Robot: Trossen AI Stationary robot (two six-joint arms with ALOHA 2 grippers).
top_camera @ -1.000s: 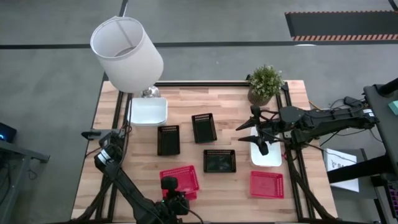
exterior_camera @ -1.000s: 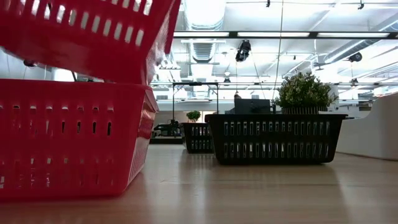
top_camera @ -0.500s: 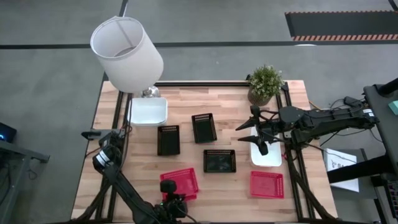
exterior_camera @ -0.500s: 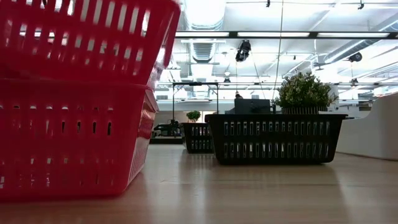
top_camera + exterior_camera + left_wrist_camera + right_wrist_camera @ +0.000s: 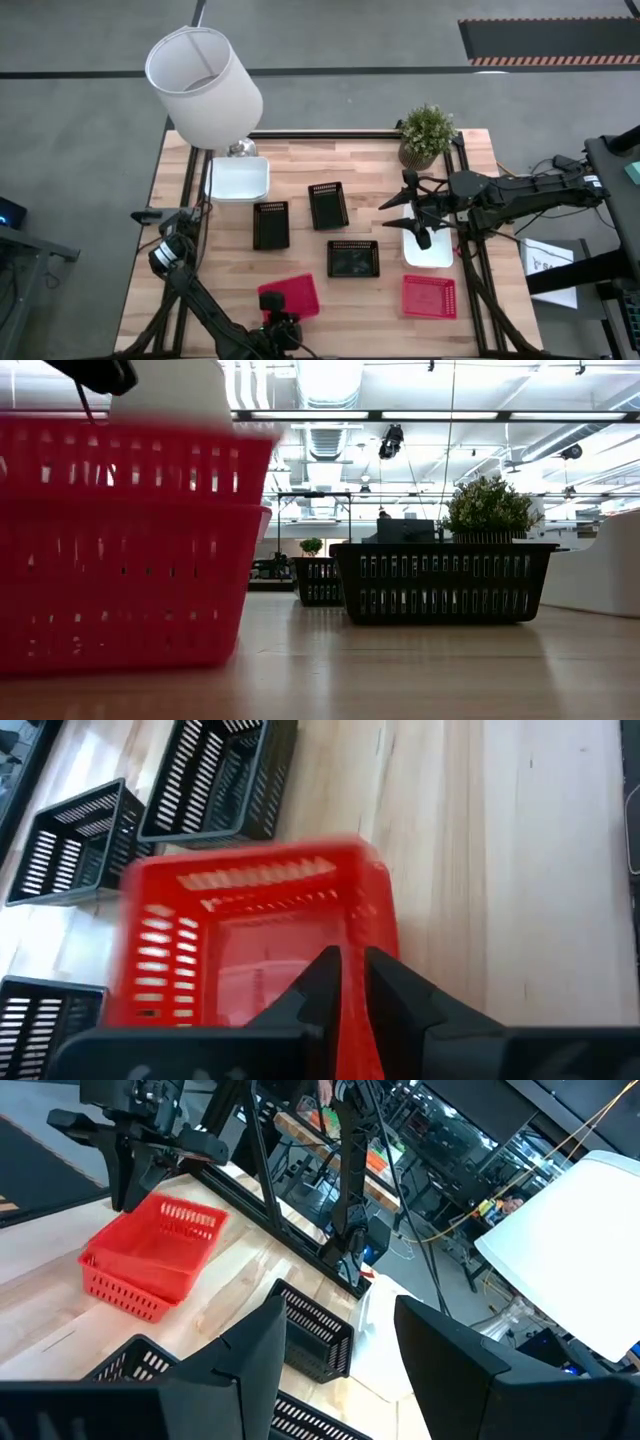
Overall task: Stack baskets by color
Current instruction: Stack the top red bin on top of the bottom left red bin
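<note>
While my left gripper is just letting go of the near wall of the nested red baskets, 1 red basket lies far right, nearer my open right gripper.

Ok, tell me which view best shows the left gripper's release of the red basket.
Left wrist view: the left gripper straddles the red basket wall. High view shows it small, low view only the baskets' side, right wrist view it far off.

both arms are finished in matte black. the right arm is built of chunky jointed segments with thin black cables looped alongside. the left gripper is fitted with two angular, wedge-shaped black fingers.
</note>
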